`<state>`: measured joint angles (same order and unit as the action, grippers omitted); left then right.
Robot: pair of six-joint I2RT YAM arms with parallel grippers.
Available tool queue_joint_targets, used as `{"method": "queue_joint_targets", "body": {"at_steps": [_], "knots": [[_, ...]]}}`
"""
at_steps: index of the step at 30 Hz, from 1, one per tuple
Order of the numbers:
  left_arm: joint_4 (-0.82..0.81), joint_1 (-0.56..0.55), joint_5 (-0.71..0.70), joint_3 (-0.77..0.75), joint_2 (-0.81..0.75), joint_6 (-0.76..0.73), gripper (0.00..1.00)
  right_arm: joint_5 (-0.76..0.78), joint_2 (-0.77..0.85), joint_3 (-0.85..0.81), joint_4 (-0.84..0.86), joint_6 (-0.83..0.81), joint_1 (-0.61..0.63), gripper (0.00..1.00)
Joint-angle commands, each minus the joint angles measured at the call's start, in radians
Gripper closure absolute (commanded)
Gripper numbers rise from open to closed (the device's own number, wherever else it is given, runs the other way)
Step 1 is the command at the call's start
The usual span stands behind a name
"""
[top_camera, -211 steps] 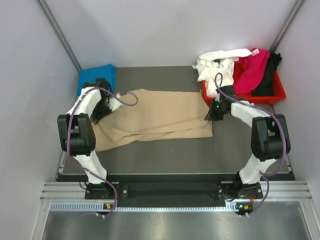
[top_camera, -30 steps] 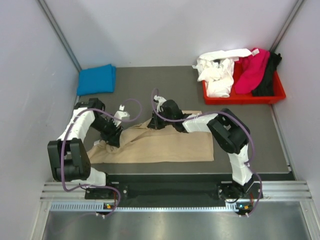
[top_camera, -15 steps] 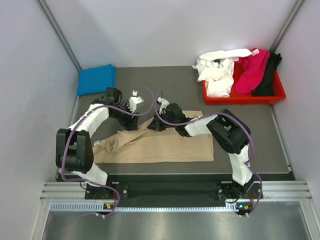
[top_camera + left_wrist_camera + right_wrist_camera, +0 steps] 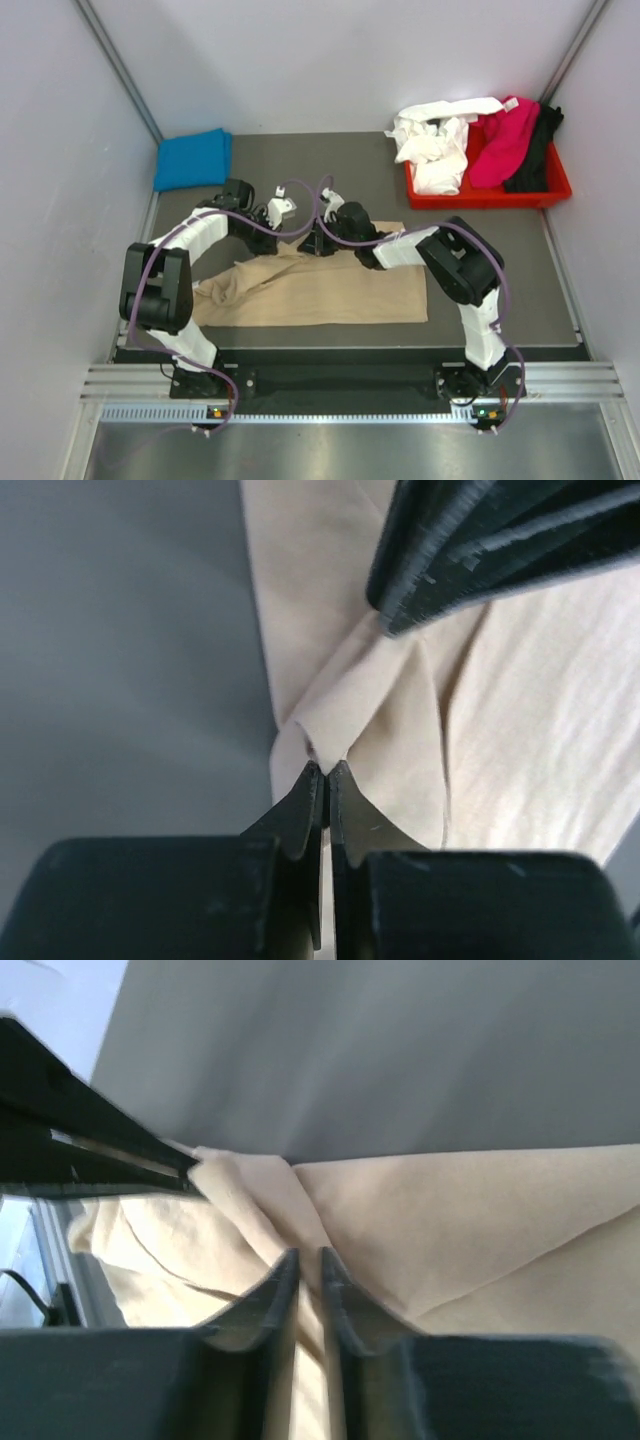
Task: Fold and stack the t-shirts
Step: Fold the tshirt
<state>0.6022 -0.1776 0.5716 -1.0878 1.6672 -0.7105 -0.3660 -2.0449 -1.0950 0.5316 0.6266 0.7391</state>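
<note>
The tan t-shirt [image 4: 330,290] lies folded lengthwise on the dark table, and its far-left corner is drawn up toward the middle. My left gripper [image 4: 292,226] is shut on a pinched fold of the tan t-shirt [image 4: 520,710]; its tips [image 4: 326,770] press together on the cloth. My right gripper [image 4: 316,242] is right next to it, starting to open on the tan t-shirt [image 4: 450,1230], with cloth between its tips [image 4: 307,1257]. The blue t-shirt [image 4: 192,158] lies folded at the far left. The white [image 4: 435,140], magenta [image 4: 500,140] and black [image 4: 535,150] t-shirts are heaped in the tray.
The red plastic tray [image 4: 545,188] stands at the far right corner. Grey walls close in the table on the left, far and right sides. The right gripper's dark fingers [image 4: 480,540] show in the left wrist view, and the left gripper's finger [image 4: 80,1150] shows in the right wrist view.
</note>
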Motion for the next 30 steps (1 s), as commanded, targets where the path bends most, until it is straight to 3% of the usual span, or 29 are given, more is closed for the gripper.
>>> {"method": "queue_joint_targets", "body": {"at_steps": [1,3,7,11,13,23,30], "knots": [[-0.114,0.004,-0.018,-0.003,-0.02,0.068,1.0,-0.016,0.052,-0.051,-0.014,-0.028,-0.017,0.82],[-0.151,0.004,-0.116,-0.02,-0.026,0.088,1.0,0.031,0.116,-0.043,-0.071,-0.059,-0.049,0.71],[-0.131,0.026,-0.271,-0.101,-0.018,0.066,1.0,0.252,0.264,-0.02,-0.414,-0.238,-0.116,0.53],[-0.157,0.035,-0.397,-0.177,-0.006,0.04,1.0,0.586,0.331,-0.04,-0.674,-0.39,-0.13,0.43],[-0.156,0.035,-0.45,-0.205,0.008,0.023,1.0,0.622,0.324,-0.042,-0.738,-0.436,-0.144,0.38],[-0.294,0.035,-0.677,-0.274,0.062,-0.069,1.0,0.693,0.129,-0.195,-0.889,-0.516,-0.191,0.34],[-0.364,0.033,-0.727,-0.33,0.141,-0.112,1.0,0.789,0.132,-0.184,-0.904,-0.511,-0.199,0.37]]}}
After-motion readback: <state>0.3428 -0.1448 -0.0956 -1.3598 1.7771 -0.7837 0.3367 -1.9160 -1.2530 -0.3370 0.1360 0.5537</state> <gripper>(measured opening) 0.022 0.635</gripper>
